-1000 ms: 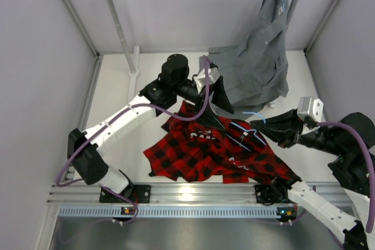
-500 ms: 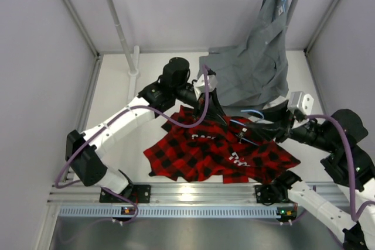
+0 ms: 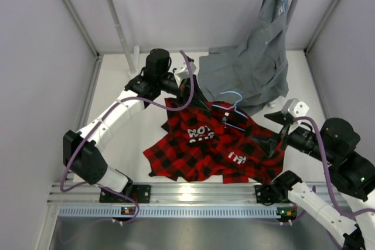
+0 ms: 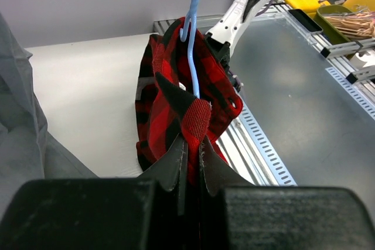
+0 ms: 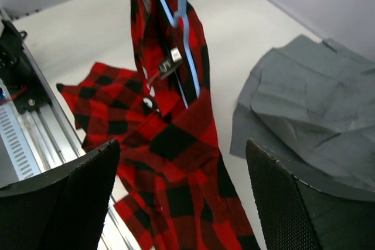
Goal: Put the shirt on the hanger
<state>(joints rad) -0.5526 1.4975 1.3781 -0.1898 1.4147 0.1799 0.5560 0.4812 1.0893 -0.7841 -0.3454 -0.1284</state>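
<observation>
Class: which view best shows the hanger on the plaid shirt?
Top external: the hanger shows hook and shoulder wires against the shirt. Left wrist shows one upright wire; right wrist, wire inside the collar.

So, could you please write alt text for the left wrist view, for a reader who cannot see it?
The left tool is shut on a bunched fold of the red-and-black plaid shirt, with the light-blue hanger rising out of the fabric above it. A grey shirt shows at the left edge, and the white table lies behind.
</observation>
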